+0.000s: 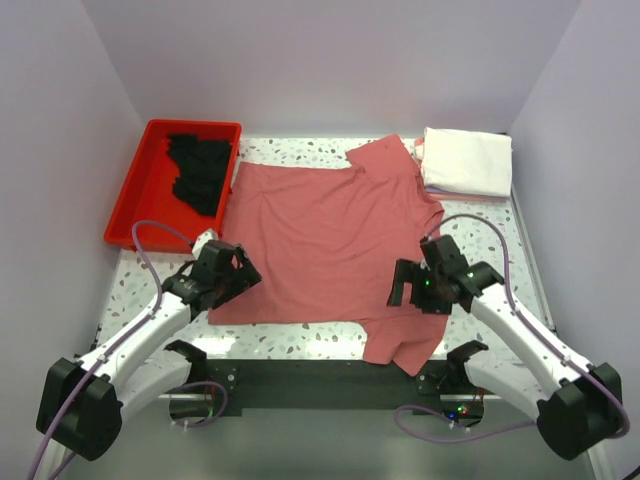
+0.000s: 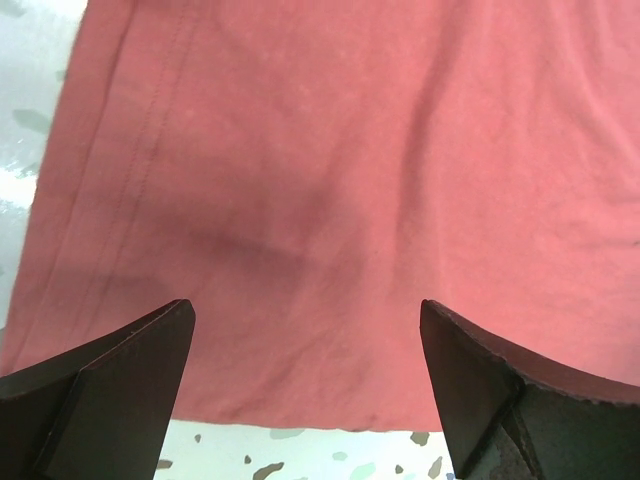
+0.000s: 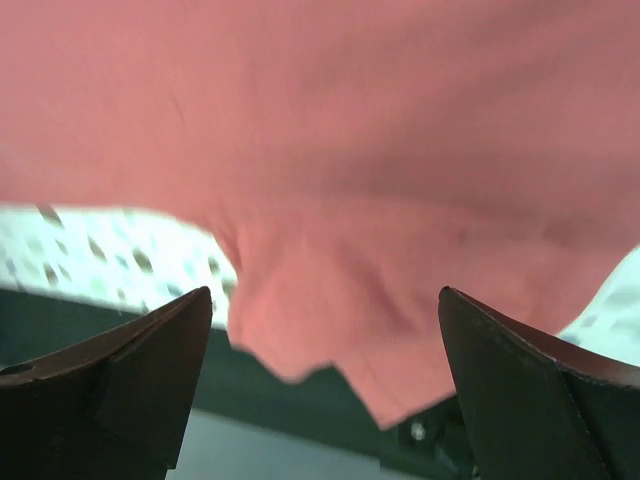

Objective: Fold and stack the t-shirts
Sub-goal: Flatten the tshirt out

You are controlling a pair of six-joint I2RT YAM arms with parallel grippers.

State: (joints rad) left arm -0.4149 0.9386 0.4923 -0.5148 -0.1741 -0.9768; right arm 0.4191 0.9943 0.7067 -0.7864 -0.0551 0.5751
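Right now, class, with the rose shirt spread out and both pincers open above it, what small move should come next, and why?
Probably lower the right pincer and close it on the sleeve drooping over the near edge of the table: the dusty-rose shirt lies mostly flat otherwise, and that sleeve likely needs folding inward first.

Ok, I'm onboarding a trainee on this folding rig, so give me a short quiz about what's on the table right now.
1. True or false: the dusty-rose t-shirt is already folded.
2. What lies in the red tray? A) black cloth B) white cloth C) nothing
3. Are the left fingers and the right fingers open or shut?

Key: 1 false, it lies spread out flat. 2 A. 3 both open, holding nothing.
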